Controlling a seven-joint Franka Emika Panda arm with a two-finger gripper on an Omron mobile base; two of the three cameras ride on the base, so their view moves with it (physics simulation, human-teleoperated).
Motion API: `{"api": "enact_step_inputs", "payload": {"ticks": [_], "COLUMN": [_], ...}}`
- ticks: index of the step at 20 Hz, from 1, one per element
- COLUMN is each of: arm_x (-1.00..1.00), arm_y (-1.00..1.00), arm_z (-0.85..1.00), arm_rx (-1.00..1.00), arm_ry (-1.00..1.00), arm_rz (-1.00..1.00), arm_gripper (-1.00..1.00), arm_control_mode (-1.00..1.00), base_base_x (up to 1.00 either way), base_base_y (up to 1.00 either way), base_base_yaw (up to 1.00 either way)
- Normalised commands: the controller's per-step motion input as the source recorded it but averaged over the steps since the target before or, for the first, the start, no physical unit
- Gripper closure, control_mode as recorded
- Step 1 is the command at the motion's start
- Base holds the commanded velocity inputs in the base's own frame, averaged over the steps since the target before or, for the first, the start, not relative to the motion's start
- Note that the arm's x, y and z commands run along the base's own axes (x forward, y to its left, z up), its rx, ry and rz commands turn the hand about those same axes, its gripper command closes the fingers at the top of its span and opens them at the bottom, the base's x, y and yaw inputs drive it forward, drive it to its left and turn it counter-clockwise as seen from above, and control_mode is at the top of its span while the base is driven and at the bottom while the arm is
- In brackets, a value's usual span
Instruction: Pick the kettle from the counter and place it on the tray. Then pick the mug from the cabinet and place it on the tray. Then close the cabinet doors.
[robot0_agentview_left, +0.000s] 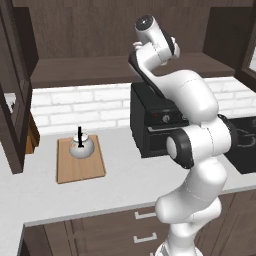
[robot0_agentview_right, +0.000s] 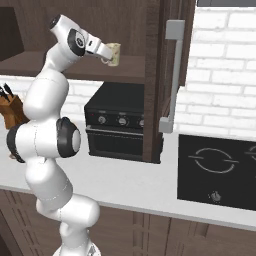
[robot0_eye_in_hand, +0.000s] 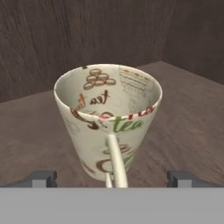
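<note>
The cabinet (robot0_agentview_right: 80, 62) stands open above the counter (robot0_agentview_left: 125, 175), its door (robot0_agentview_right: 167, 75) swung out beside the black oven (robot0_agentview_right: 120, 127), so closing it is left for last. Below and to the left of the cabinet, the tray (robot0_agentview_left: 80, 167) already carries the kettle (robot0_agentview_left: 81, 145), which I judge settles the first step. The gripper (robot0_eye_in_hand: 113, 178), its fingers spread wide, reaches onto the cabinet shelf with the mug (robot0_eye_in_hand: 108, 118) between them, handle toward the hand, not yet pinched; there is free shelf on both sides and the back wall lies close behind.

Mug (robot0_eye_in_hand: 107, 120) upright on cabinet (robot0_eye_in_hand: 192, 113) shelf, handle nearest
</note>
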Motion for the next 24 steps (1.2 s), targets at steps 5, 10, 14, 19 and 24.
{"api": "enact_step_inputs", "payload": {"ticks": [5,10,14,19,24], "arm_x": [0.0,0.0,0.0,0.0,-0.23], "arm_y": [0.0,0.0,0.0,0.0,0.0], "arm_z": [0.0,0.0,0.0,0.0,0.0], "arm_rx": [0.0,0.0,0.0,0.0,0.0], "arm_ry": [0.0,0.0,0.0,0.0,-0.04], "arm_rz": [-0.02,-0.02,-0.03,-0.07,-0.05], "arm_gripper": [1.0,1.0,1.0,1.0,1.0], "arm_control_mode": [-1.0,-1.0,-1.0,-1.0,-1.0], "base_base_x": [0.0,0.0,0.0,0.0,0.0], "base_base_y": [0.0,0.0,0.0,0.0,0.0], "base_base_yaw": [0.0,0.0,0.0,0.0,0.0]}}
